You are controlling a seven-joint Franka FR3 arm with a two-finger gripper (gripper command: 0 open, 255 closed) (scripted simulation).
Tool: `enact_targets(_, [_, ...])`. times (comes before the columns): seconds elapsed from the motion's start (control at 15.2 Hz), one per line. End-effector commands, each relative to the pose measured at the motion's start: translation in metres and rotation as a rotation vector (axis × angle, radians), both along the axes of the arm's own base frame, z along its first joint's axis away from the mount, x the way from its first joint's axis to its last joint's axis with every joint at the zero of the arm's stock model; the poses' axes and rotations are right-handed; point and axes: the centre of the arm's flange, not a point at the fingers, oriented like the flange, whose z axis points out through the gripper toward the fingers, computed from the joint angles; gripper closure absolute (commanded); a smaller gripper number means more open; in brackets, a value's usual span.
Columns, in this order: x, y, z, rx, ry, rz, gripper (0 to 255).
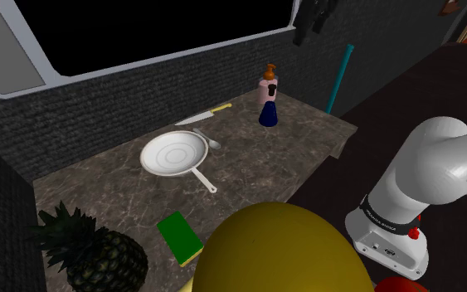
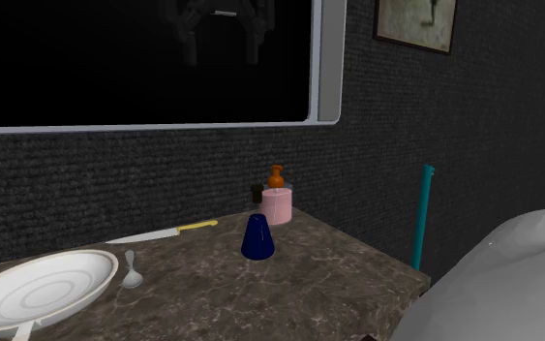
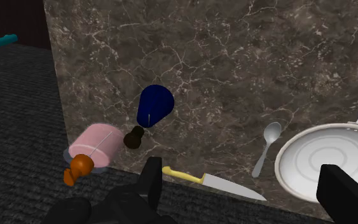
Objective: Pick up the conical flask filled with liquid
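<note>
The conical flask (image 1: 266,116) (image 2: 257,238) (image 3: 154,105) is a dark blue cone standing upright on the marbled tabletop (image 1: 289,153) (image 2: 309,281) (image 3: 234,63), near its back edge and toward the corner by the dark wall. Just behind it stands a pink soap dispenser (image 1: 268,90) (image 2: 277,203) (image 3: 95,145) with an orange pump, close to the flask but apart from it in the second exterior view, and the flask's small dark stopper sits above the blue cone. A knife (image 1: 202,116) (image 2: 159,233) (image 3: 212,182) with a yellow handle lies along the back edge, a spoon (image 1: 212,143) (image 2: 132,271) (image 3: 268,146) lies between the flask and a white pan (image 1: 173,154) (image 2: 38,288) (image 3: 327,162). A teal pole (image 1: 339,79) (image 2: 422,215) rises past the tabletop's corner. Nearer the stand lie a green and yellow sponge and a pineapple (image 1: 94,253). The gripper (image 3: 242,172) hangs well above the tabletop, its 2 fingers (image 3: 151,181) wide apart and clasping nothing; the flask is not between them.
</note>
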Motion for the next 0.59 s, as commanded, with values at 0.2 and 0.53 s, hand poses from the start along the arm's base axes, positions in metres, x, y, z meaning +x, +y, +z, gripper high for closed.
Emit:
enact_targets(0.2, [0.032, -0.021, -0.02, 0.012, 0.03, -0.016, 0])
enact_targets(0.53, [0.083, -0.056, -0.055, 0.033, 0.08, -0.042, 0])
